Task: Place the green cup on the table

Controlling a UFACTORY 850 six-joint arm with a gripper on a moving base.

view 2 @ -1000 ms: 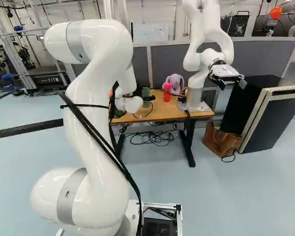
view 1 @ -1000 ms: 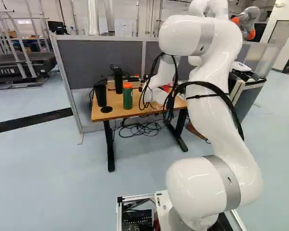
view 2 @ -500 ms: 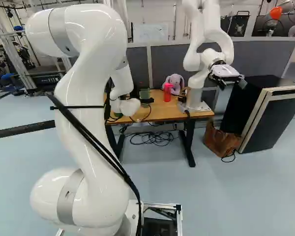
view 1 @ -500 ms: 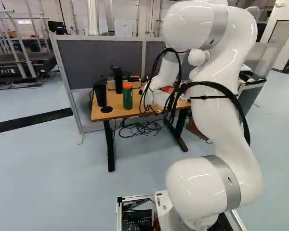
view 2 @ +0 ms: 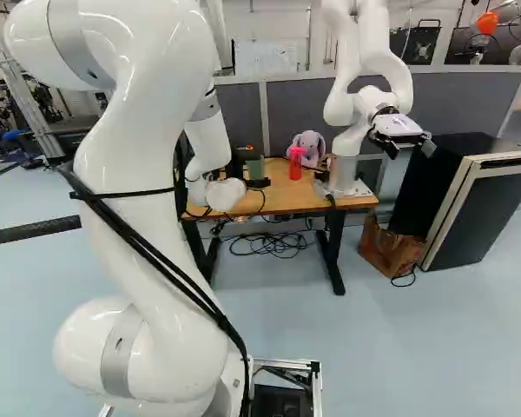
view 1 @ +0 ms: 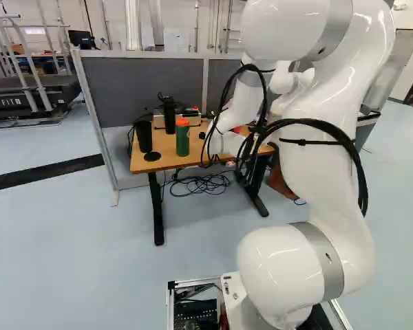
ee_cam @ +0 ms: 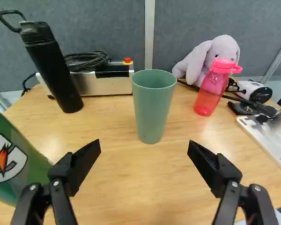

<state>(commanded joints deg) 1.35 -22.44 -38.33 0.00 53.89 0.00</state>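
Your pincer point(view 2: 259, 183) has its black, angular fingers wide apart. From it, straight ahead being 12 o'clock, you've got the green cup point(ee_cam: 152, 108), smooth, matte and tapered, upright on the wood-grain worktop point(ee_cam: 131, 187) at 12, ahead of the fingertips. At 1, beyond, a translucent pink bottle point(ee_cam: 213, 91), near a plush lilac toy point(ee_cam: 220, 51) with floppy ears. At 11, a matte black cylindrical bottle point(ee_cam: 54, 70) with loop handle. At 9, close in, a rounded green bottle point(ee_cam: 18, 161); can't tell if it touches your finger.
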